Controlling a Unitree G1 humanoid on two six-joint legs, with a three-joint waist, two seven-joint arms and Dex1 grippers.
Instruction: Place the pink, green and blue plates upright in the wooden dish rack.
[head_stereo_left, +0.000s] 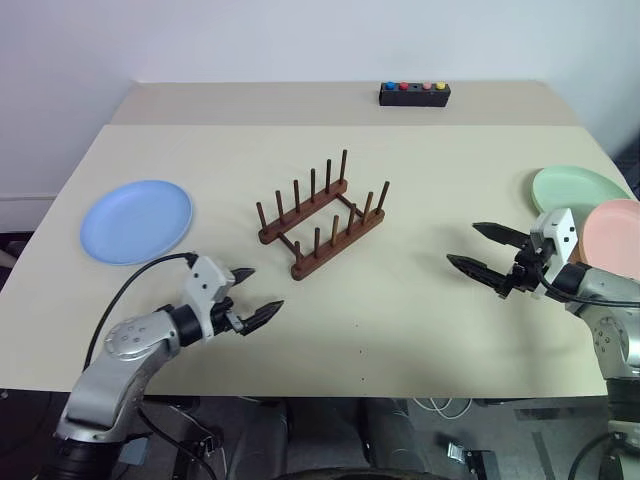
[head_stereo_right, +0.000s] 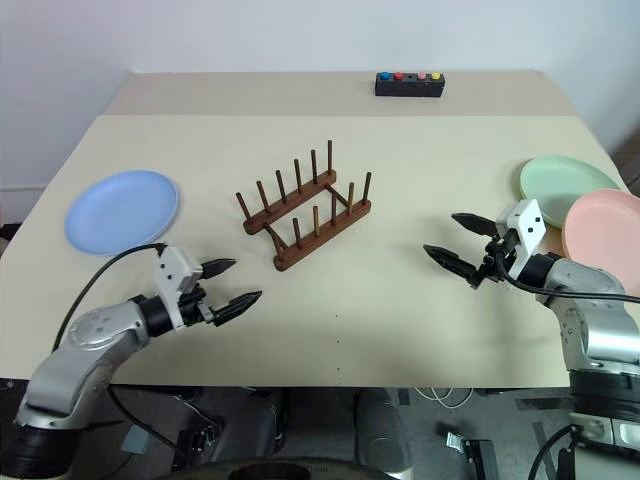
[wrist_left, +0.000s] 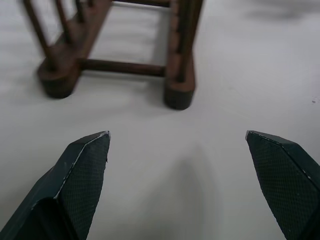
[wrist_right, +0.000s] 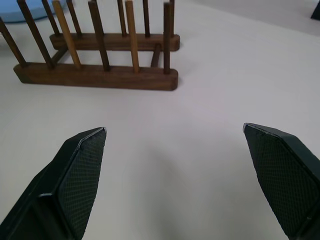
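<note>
The dark wooden dish rack (head_stereo_left: 322, 216) stands empty in the middle of the table, and also appears in the wrist views (wrist_left: 120, 60) (wrist_right: 97, 60). A light blue plate (head_stereo_left: 135, 220) lies flat at the left side. At the right edge a mint green plate (head_stereo_left: 578, 188) lies flat with a pink plate (head_stereo_left: 614, 232) overlapping its near side. My left gripper (head_stereo_left: 256, 296) hovers open near the front edge, left of the rack and pointing at it. My right gripper (head_stereo_left: 484, 250) hovers open to the rack's right, just left of the pink plate. Both hold nothing.
A small black box with coloured buttons (head_stereo_left: 414, 93) sits at the back of the table (head_stereo_left: 420, 330), beyond a seam across the tabletop. A black cable (head_stereo_left: 140, 280) loops from my left wrist. The table's front edge runs close under both arms.
</note>
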